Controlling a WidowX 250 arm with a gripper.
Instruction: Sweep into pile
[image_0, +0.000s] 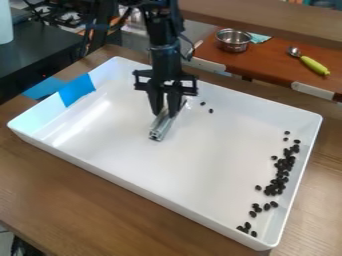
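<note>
The black gripper (166, 111) hangs over the upper middle of the white tray (160, 187), pointing down. Its fingers are closed on a silver metal bar (159, 128), which lies low at the tray floor, slanting from upper right to lower left. Most of the dark beans (278, 185) form an uneven band along the tray's right side, with several more scattered toward the near right corner. Two loose beans (211, 111) lie just right of the gripper, apart from the bar.
Tray walls rise on all sides, with blue tape (77, 90) over the left one. Behind the tray, a metal bowl (234, 40) and a spoon with a green handle (314, 65) rest on a reddish-brown surface (267, 62).
</note>
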